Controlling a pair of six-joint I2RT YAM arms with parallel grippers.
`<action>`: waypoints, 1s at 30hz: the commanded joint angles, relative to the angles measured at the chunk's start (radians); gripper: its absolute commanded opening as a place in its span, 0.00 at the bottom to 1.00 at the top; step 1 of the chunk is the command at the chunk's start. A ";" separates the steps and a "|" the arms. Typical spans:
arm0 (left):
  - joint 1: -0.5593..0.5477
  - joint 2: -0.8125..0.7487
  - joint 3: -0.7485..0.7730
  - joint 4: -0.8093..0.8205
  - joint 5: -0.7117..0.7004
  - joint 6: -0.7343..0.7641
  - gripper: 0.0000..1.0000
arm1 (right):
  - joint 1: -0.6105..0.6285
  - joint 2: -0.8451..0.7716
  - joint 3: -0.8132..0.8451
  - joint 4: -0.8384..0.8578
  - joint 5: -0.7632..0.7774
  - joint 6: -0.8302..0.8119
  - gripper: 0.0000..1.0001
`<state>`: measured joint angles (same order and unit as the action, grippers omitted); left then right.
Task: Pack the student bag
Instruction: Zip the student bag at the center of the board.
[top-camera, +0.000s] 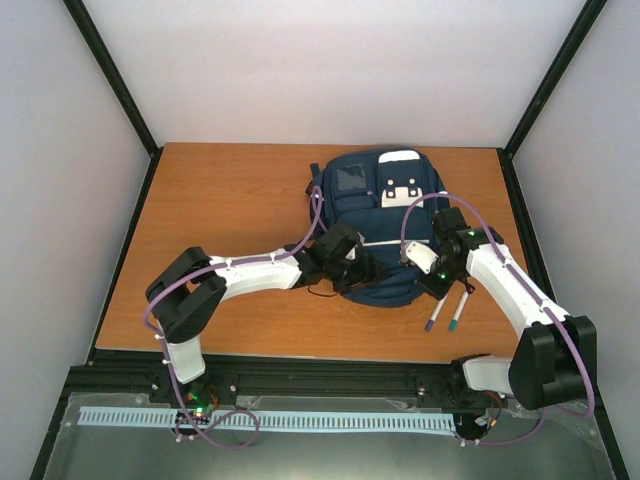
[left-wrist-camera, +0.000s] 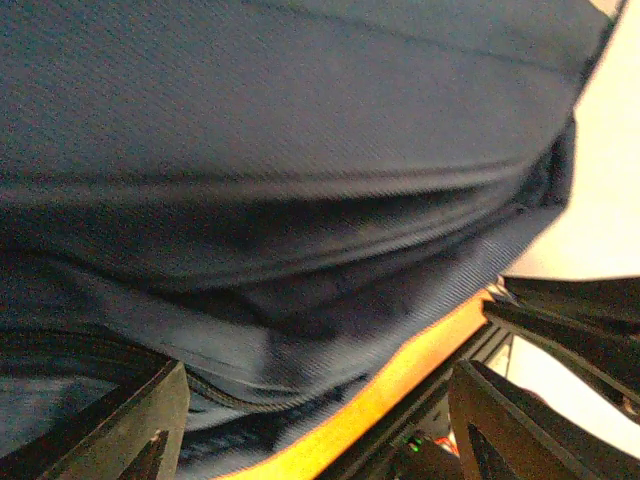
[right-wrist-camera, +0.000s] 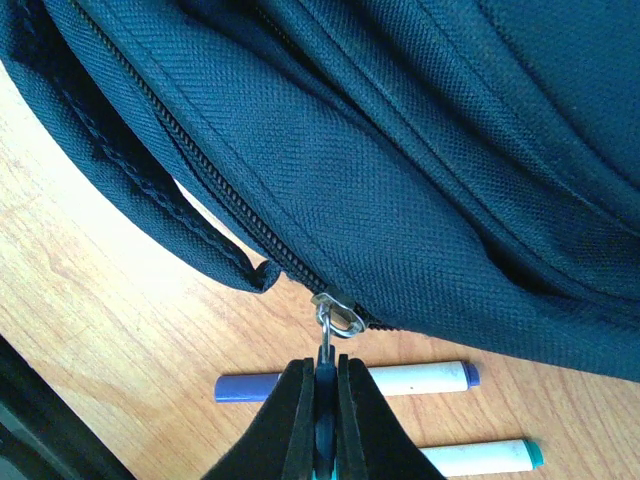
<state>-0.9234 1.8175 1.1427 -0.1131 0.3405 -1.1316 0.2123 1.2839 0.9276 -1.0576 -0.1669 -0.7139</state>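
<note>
The student bag (top-camera: 385, 215), a navy backpack, lies flat at the middle back of the table. My right gripper (right-wrist-camera: 322, 395) is shut on the zipper pull that hangs from the metal slider (right-wrist-camera: 338, 312) at the bag's near right edge. From above, this gripper (top-camera: 428, 278) sits right at that edge. My left gripper (top-camera: 345, 262) is at the bag's near left side. It is open (left-wrist-camera: 320, 435), its fingers (left-wrist-camera: 140, 420) stand wide apart, and folds of the bag's fabric (left-wrist-camera: 300, 200) fill the view and reach down between them.
Two markers lie on the wood just in front of the bag's right corner: one with a purple cap (right-wrist-camera: 420, 378) (top-camera: 437, 312) and one with a teal cap (right-wrist-camera: 480, 457) (top-camera: 458, 312). The table's near edge and black rail (top-camera: 320, 360) are close in front of them.
</note>
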 joint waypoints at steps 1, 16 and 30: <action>-0.040 -0.044 0.028 0.017 0.030 -0.067 0.73 | 0.014 0.004 0.008 -0.023 -0.048 0.008 0.03; -0.046 0.119 0.109 0.072 0.049 -0.129 0.72 | 0.014 -0.005 0.012 -0.041 -0.074 0.029 0.03; -0.046 0.176 0.153 0.052 0.029 -0.028 0.13 | -0.011 0.000 -0.025 -0.007 0.019 0.000 0.03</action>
<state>-0.9585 1.9949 1.2541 -0.0711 0.3843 -1.2098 0.2119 1.2938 0.9195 -1.0531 -0.1616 -0.6910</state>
